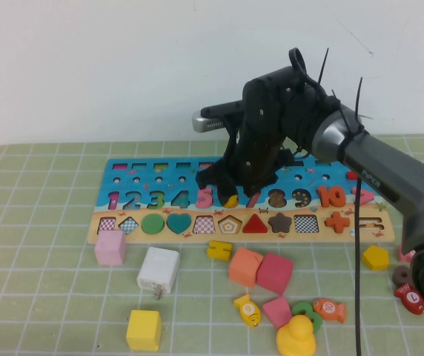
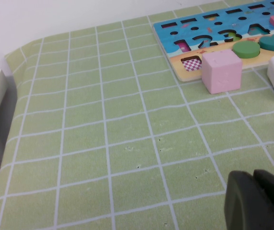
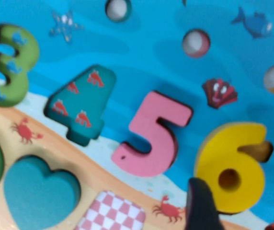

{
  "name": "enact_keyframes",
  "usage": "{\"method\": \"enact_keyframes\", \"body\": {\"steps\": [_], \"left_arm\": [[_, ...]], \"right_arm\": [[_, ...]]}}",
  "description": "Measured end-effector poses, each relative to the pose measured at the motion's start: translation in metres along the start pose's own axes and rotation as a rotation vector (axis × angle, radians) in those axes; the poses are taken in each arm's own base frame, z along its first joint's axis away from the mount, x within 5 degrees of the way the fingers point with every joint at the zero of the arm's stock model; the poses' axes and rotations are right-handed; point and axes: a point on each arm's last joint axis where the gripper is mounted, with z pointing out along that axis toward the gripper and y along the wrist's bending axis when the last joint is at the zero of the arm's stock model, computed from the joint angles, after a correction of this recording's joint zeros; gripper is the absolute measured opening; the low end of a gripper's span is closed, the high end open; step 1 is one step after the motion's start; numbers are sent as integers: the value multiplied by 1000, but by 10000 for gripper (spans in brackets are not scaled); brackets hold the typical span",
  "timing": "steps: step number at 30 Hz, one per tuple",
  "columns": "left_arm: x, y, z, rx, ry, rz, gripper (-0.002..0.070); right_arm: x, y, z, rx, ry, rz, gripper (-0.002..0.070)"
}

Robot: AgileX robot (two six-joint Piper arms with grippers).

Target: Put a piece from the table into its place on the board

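The board (image 1: pixel 145 172) lies across the middle of the green mat. Its blue top also fills the right wrist view (image 3: pixel 151 48). The yellow "6" (image 1: pixel 231 200) lies on the board between the pink 5 and the red 7. In the right wrist view the 6 (image 3: pixel 233 158) sits slightly askew over its recess, with bare wood showing at one edge. My right gripper (image 1: pixel 236 185) hovers low over it, open. One dark fingertip (image 3: pixel 200 199) stands at the 6's edge. My left gripper (image 2: pixel 254 191) is shut and empty over bare mat, left of the board.
Loose blocks lie in front of the board: a pink cube (image 1: pixel 110 247), a white block (image 1: pixel 158 270), a yellow cube (image 1: pixel 144 330), an orange cube (image 1: pixel 244 266) and a red-pink cube (image 1: pixel 274 273). A yellow fish (image 1: pixel 248 309), a duck (image 1: pixel 296 337) and a yellow pentagon (image 1: pixel 376 257) lie nearby.
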Motion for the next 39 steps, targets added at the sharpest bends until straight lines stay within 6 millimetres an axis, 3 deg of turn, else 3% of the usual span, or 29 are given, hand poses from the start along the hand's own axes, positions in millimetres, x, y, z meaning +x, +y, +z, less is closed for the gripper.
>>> {"method": "enact_keyframes", "body": {"steps": [14, 17, 23, 25, 32, 39], "left_arm": [[0, 0, 0, 0, 1, -7, -2], [0, 0, 0, 0, 1, -7, -2], [0, 0, 0, 0, 1, -7, -2], [0, 0, 0, 0, 1, -5, -2], [0, 0, 0, 0, 1, -3, -2], [0, 0, 0, 0, 1, -1, -2]], "right_arm": [[-20, 3, -13, -22, -184, -4, 374], [-23, 4, -14, -39, -223, 1, 313], [-26, 6, -15, -59, -251, 10, 69], [-25, 6, -11, -64, -244, 13, 19], [-17, 6, 17, -75, -169, 27, 0], [-15, 5, 19, -72, -148, 28, -1]]}}
